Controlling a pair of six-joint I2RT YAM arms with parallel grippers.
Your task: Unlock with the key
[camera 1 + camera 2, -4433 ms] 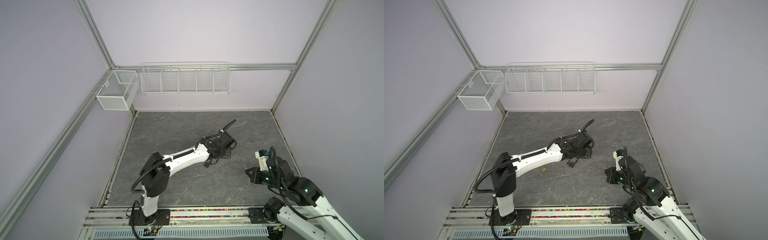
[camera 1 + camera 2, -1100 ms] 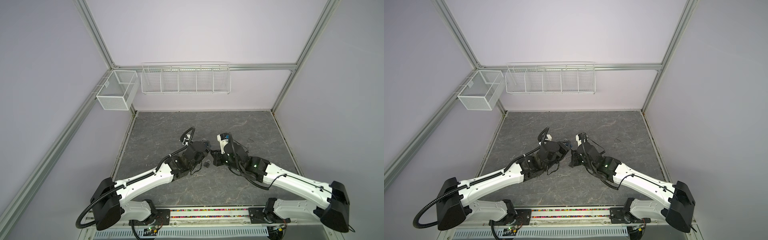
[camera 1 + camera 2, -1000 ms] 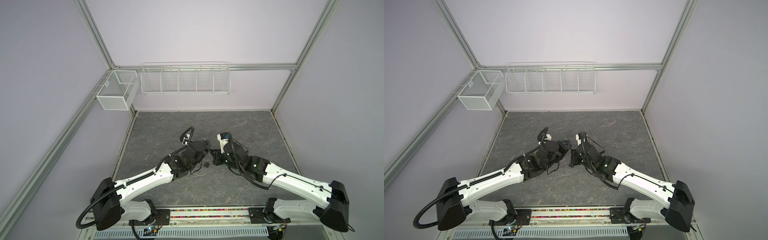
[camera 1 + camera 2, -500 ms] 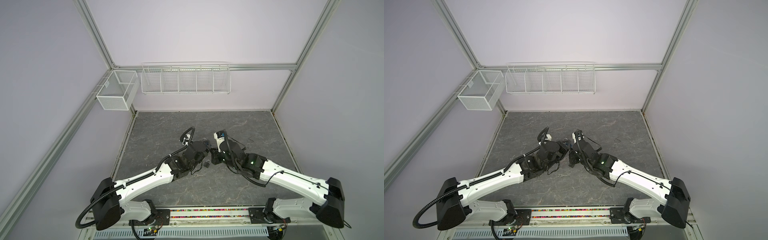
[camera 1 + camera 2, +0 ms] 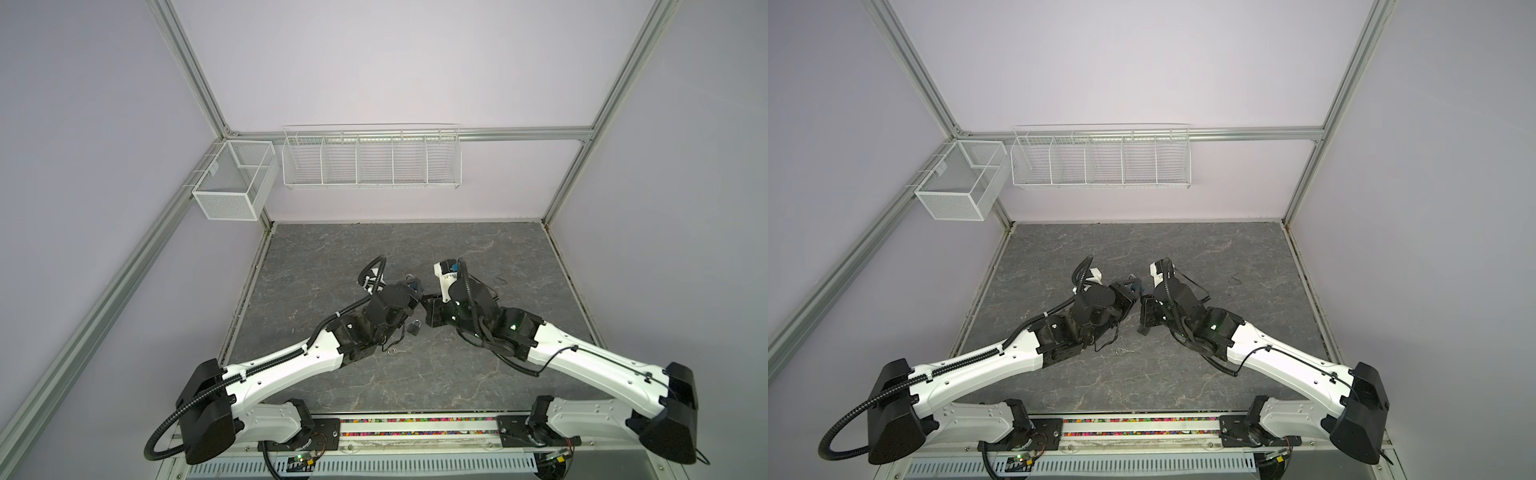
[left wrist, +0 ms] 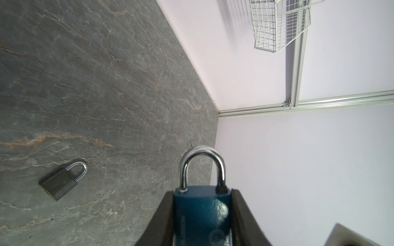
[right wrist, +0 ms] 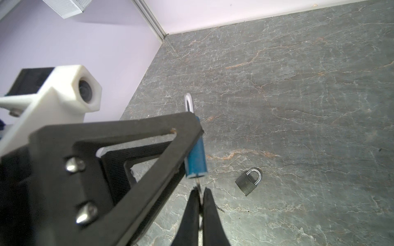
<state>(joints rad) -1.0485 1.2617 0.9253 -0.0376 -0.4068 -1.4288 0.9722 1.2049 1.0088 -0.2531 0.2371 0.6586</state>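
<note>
A blue padlock point(image 6: 202, 213) with a closed silver shackle point(image 6: 201, 166) is clamped by its body in my left gripper point(image 6: 202, 191), held above the table. In the right wrist view the blue padlock point(image 7: 196, 157) shows edge-on. My right gripper point(image 7: 199, 190) is shut on a thin metal key point(image 7: 198, 184). The key's tip meets the padlock's bottom face; how deep it sits I cannot tell. In both top views the two grippers meet at mid-table, left gripper point(image 5: 415, 291) against right gripper point(image 5: 426, 301).
A grey padlock point(image 7: 247, 181) lies flat on the dark stone table point(image 5: 457, 374), just below the grippers in a top view, grey padlock point(image 5: 413, 328). A small key ring point(image 5: 1120, 351) lies nearby. White wire baskets point(image 5: 370, 158) hang on the back wall.
Over the last second my right gripper has edged closer to the left gripper and the blue padlock, then slightly back. The left arm has shifted slightly to the left. Several seconds ago the arms were apart.
</note>
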